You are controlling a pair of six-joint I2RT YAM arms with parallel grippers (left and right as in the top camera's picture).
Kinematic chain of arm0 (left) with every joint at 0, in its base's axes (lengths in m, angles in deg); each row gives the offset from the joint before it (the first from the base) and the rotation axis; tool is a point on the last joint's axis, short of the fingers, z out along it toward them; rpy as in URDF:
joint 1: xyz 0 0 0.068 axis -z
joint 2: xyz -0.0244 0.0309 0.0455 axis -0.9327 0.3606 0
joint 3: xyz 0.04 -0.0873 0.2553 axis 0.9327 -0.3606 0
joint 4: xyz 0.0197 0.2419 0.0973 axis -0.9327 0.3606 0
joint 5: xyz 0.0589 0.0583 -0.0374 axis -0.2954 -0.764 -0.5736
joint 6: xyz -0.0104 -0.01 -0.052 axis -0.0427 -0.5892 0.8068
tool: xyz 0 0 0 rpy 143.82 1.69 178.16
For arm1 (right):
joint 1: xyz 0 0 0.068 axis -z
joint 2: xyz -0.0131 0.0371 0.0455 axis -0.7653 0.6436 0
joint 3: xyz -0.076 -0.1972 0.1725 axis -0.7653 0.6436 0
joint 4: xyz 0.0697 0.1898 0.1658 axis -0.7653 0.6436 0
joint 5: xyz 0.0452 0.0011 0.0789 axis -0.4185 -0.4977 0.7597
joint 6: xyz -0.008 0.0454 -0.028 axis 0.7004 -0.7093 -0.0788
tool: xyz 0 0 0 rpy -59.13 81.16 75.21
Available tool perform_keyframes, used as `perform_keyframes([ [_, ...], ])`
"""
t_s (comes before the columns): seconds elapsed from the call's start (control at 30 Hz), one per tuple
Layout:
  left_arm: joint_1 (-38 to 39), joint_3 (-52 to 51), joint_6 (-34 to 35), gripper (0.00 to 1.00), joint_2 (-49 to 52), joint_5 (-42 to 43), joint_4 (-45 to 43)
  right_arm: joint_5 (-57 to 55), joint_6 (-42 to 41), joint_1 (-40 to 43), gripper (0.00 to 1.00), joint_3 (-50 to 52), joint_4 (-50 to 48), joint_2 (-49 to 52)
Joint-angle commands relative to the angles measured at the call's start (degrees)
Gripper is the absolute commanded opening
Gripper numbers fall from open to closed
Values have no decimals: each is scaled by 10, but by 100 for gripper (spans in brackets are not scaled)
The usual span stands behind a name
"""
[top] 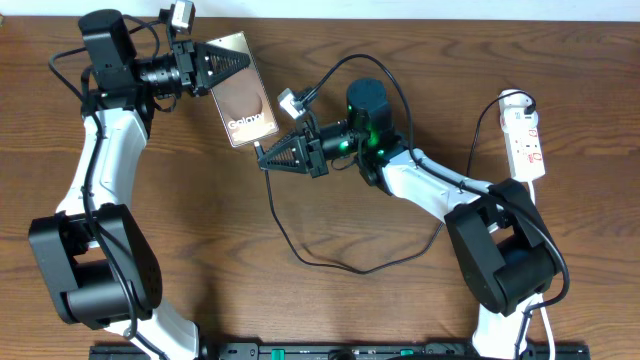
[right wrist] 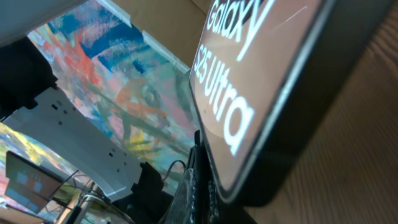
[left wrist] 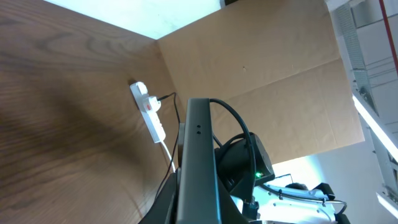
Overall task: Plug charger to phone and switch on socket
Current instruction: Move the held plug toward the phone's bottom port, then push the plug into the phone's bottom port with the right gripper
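My left gripper (top: pixel 232 62) is shut on the top end of the phone (top: pixel 245 100) and holds it tilted, face up, at the back of the table. The phone's dark edge fills the middle of the left wrist view (left wrist: pixel 198 162). Its "Galaxy S25 Ultra" face looms in the right wrist view (right wrist: pixel 261 93). My right gripper (top: pixel 268 157) is shut on the plug tip of the charger (top: pixel 290 235), right at the phone's lower edge. Whether the tip is inside the port is hidden. The black cable loops over the table towards the socket (top: pixel 525 135), a white power strip at the far right.
The socket also shows in the left wrist view (left wrist: pixel 149 112), with a black lead plugged into it. Its thick white cord (top: pixel 540 200) runs down past my right arm's base. A cardboard wall (left wrist: pixel 261 81) stands at the right side of the table.
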Motion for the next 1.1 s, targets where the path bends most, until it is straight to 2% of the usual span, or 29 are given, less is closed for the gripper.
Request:
perform_keyframes([
  [0.0, -1, 5, -14, 8, -1, 18, -3, -3, -2, 9, 1, -3, -3, -3],
  [0.67, 11, 5, -13, 7, -1, 18, -3, -3, -2, 10, 1, -3, -2, -3],
  [1.07, 11, 5, 12, 7, -1, 18, -3, -5, -2, 10, 1, -3, -2, -3],
])
